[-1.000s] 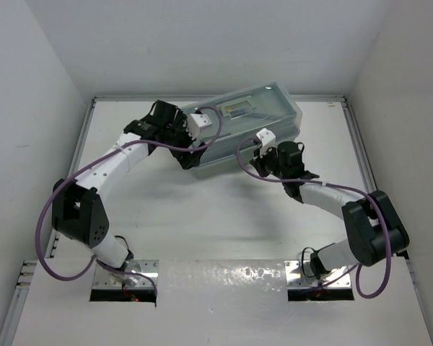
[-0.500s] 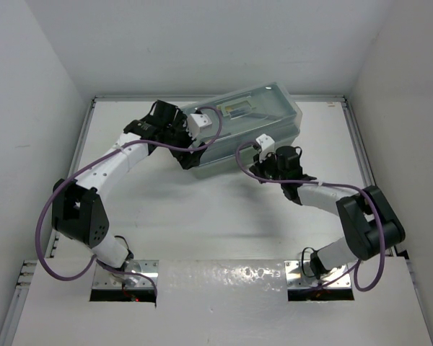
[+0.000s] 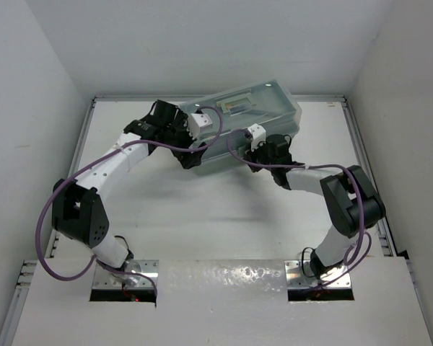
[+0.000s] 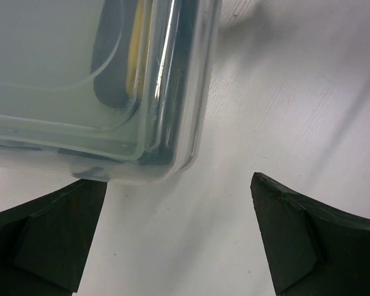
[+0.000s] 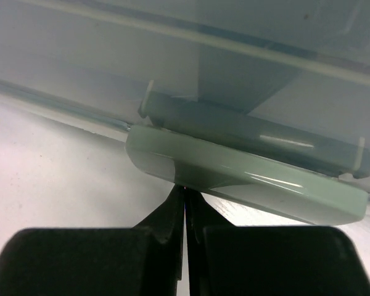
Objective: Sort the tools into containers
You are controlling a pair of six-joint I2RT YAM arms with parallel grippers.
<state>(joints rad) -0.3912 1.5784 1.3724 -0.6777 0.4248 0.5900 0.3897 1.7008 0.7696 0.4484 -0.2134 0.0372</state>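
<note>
left gripper (image 4: 179,182), spread wide, has the toolbox (image 4: 68,74) corner just ahead; right gripper (image 5: 185,189), pinched closed, its latch (image 5: 246,180) just above.

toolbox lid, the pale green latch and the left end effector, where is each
toolbox lid (image 3: 270,101), top external view, on its translucent top face.
pale green latch (image 5: 246,179), right wrist view, on the middle of its curved front.
left end effector (image 4: 179,197), left wrist view, midway between its open fingertips.

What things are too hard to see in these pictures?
- Top view: what lies inside the toolbox; its cloudy lid blurs it.
- Left wrist view: a yellow and dark shape under the lid, too blurred to name.
- Right wrist view: whether the right gripper touches the green latch; the latch covers its tips.
</note>
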